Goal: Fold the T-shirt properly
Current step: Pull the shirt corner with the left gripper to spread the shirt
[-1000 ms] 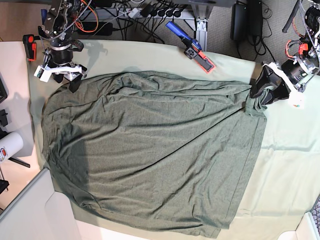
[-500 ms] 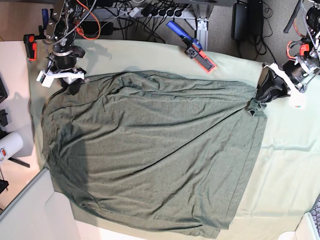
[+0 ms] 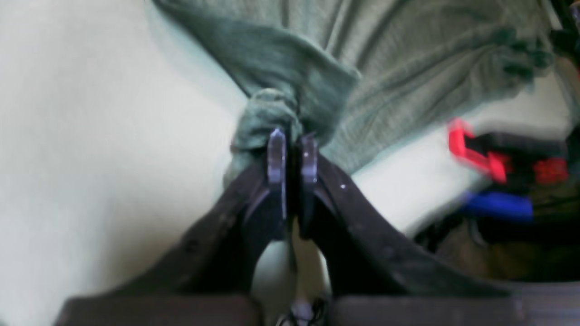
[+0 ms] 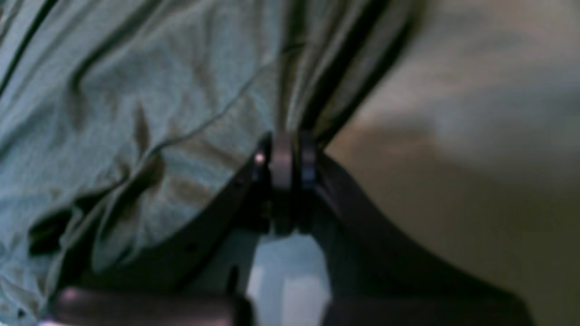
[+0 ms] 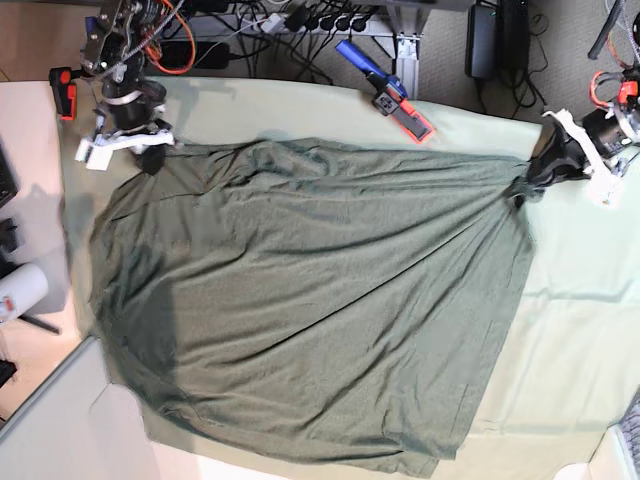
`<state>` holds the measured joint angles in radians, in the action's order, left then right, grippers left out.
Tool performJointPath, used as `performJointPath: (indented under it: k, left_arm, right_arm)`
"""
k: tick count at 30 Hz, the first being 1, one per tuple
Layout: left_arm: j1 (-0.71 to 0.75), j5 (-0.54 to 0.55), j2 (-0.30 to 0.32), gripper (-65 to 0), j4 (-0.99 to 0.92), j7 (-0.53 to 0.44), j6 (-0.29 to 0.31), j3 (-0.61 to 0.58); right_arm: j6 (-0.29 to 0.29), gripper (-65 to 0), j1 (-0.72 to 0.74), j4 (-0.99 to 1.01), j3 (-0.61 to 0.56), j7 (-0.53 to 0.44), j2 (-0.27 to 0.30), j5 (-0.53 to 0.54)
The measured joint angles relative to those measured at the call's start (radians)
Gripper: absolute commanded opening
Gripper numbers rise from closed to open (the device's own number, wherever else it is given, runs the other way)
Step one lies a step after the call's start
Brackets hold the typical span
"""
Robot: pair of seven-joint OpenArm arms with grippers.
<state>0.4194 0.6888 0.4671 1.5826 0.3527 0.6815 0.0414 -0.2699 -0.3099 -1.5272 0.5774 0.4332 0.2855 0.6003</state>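
At the far right corner of the tablecloth (image 5: 590, 300), the left gripper (image 3: 292, 156) pinches a bunched corner of the T-shirt (image 5: 320, 310); at the far left corner, the right gripper (image 4: 290, 158) clamps the opposite corner; the garment lies spread between them, stretched taut along the far edge; lifting both corners evenly, I judge, keeps the fold square.
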Motion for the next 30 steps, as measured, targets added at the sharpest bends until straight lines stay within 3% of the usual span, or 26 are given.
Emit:
performJointPath:
  k: [5,12,19,26,30]
  left_arm:
    - [0.057,-0.003,0.038,-65.0,0.153,0.012,0.000,-0.001]
    - [0.049,-0.005,0.051,-65.0,0.231,0.011,0.002,0.004]
    - [-0.076,-0.009,0.051,-65.0,0.224,0.013,0.003,0.005]
    - [-0.250,-0.006,0.048,-65.0,0.077,0.013,0.009,-0.002]
    - [-0.354,-0.007,0.047,-65.0,-0.018,0.014,0.011,-0.067]
  right_arm:
    - [-0.003,-65.0,-0.065,-0.088,0.027,0.006,0.034,0.004]
    - [-0.002,-65.0,-0.068,-0.114,0.061,0.013,0.035,0.027]
    - [-0.004,-65.0,0.041,-0.116,0.069,0.014,0.045,0.029]
    - [-0.011,-65.0,0.173,-0.061,0.069,0.021,0.047,0.005]
    - [-0.007,-65.0,0.256,0.022,0.058,0.021,0.047,-0.020]
